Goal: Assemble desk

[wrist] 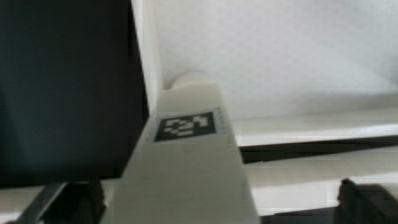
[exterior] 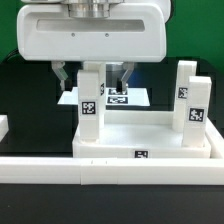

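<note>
The desk top (exterior: 150, 135) lies on the black bench, close against the low white border wall (exterior: 60, 168) that runs along the bench's near edge. It is a white tray with a raised rim, and legs already stand upright in it: two legs (exterior: 88, 108) at the side toward the exterior view's left, and two more (exterior: 190, 100) at the side toward the exterior view's right, one behind the other. Each carries a black-and-white tag. Whether these legs are seated all the way home cannot be told from here.

The gripper (exterior: 94, 76) hangs straight over the nearer left-hand leg, its jaws spread wide — one finger on either side of the post's top, holding nothing. The wrist view agrees: the leg (wrist: 187, 160) rises between the two dark fingertips (wrist: 45, 205), with clear gaps on both sides.

So the step in hand looks like work on this leg — either a grasp about to be taken so the post can be turned or pressed into its socket, or a release just after placing it; the pictures alone do not settle which. If a grasp is next, it calls for lowering squarely and closing evenly, so the post is not tipped.

Behind the desk, farther back on the bench, lies the marker board (exterior: 125, 98), partly hidden by the gripper.
</note>
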`<state>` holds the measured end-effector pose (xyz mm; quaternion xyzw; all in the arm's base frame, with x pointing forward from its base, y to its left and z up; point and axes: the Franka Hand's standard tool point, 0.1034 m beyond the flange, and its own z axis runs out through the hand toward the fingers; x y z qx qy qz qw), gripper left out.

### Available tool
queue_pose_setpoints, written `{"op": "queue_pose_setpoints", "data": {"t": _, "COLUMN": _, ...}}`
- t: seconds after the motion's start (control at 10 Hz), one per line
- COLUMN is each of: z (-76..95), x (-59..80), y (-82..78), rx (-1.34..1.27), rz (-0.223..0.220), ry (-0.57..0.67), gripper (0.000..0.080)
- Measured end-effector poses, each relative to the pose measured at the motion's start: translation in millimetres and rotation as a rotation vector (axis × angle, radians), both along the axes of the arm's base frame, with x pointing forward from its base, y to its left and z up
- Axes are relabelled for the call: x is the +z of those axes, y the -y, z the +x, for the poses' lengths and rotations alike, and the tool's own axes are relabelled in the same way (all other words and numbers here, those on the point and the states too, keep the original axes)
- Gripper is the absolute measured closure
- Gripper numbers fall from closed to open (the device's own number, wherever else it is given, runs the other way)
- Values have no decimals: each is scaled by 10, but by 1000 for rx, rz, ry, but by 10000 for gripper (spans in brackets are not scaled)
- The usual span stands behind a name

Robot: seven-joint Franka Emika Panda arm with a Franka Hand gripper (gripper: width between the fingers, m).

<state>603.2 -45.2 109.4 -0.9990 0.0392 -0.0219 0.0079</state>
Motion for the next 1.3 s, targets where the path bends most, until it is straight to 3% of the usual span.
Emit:
{"op": "queue_pose_setpoints", "data": {"t": 0.3, "z": -1, "x": -1, "y": 29, "rx": 176, "rz": -11, "ry": 6, "gripper": 151}}
{"op": "queue_pose_setpoints", "data": {"t": 0.5, "z": -2, "x": -3, "y": 31, "rx": 175, "rz": -11, "ry": 5, "gripper": 380}}
{"op": "queue_pose_setpoints", "data": {"t": 0.6, "z": -2, "x": -4, "y": 32, "rx": 175, "rz": -11, "ry": 5, "gripper": 380}}
{"op": "queue_pose_setpoints", "data": {"t": 0.7, "z": -2, "x": -4, "y": 34, "rx": 165, "rz": -10, "ry": 5, "gripper": 513}}
{"op": "queue_pose_setpoints", "data": {"t": 1.0, "z": -2, "x": -4, "y": 36, "rx": 90, "rz": -6, "ry": 5, "gripper": 512}}
{"op": "queue_pose_setpoints", "data": {"t": 1.3, "z": -5, "x": -12, "y": 57, "rx": -226, "rz": 25, "ry": 5, "gripper": 512}}
